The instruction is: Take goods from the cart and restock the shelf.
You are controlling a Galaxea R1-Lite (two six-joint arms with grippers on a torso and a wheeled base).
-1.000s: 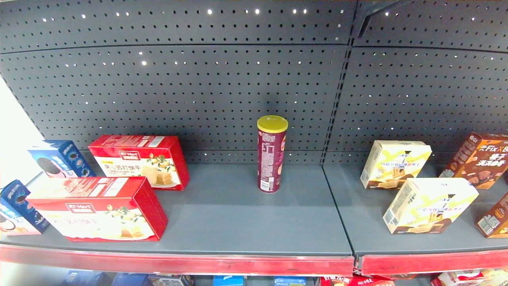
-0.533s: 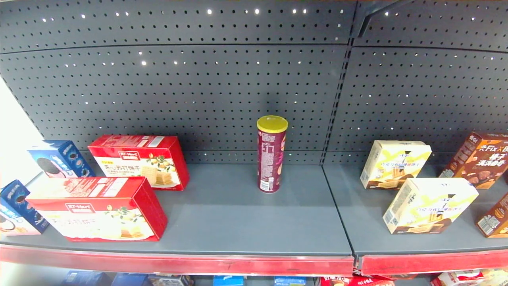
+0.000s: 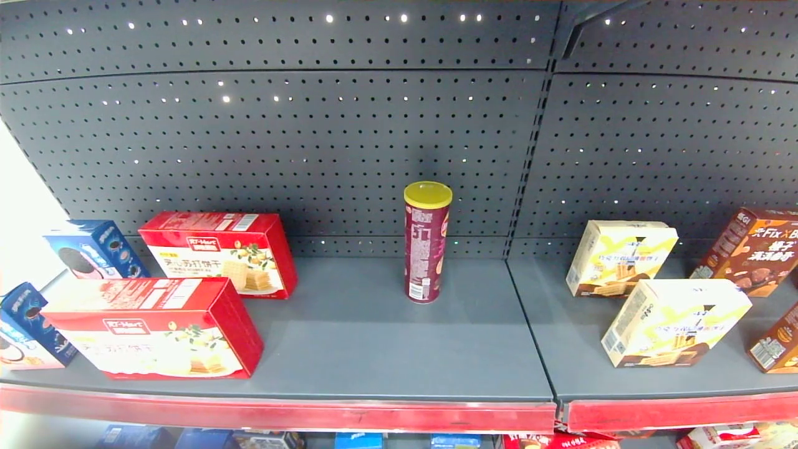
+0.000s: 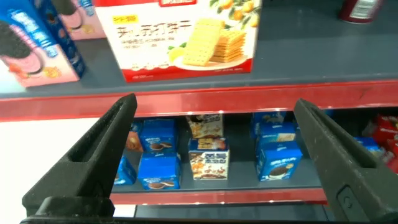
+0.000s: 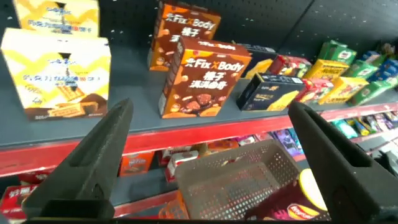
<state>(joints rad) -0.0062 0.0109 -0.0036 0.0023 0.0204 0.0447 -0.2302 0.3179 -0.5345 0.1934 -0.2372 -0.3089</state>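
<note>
1. The right gripper [image 5: 210, 104], released and empty, hangs before the shelf [image 3: 374, 337] near the cart basket [image 5: 236, 180], probably to pick.
2. The left gripper [image 4: 214, 102], also released, hangs before the shelf.
3. A lying can [image 5: 309, 190] rests in that basket; an upright can [image 3: 427, 243] stands mid-shelf.

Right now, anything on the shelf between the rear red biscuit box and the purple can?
Nothing. In the head view, the stretch of shelf between the rear red biscuit box and the purple can is bare grey deck.
</note>
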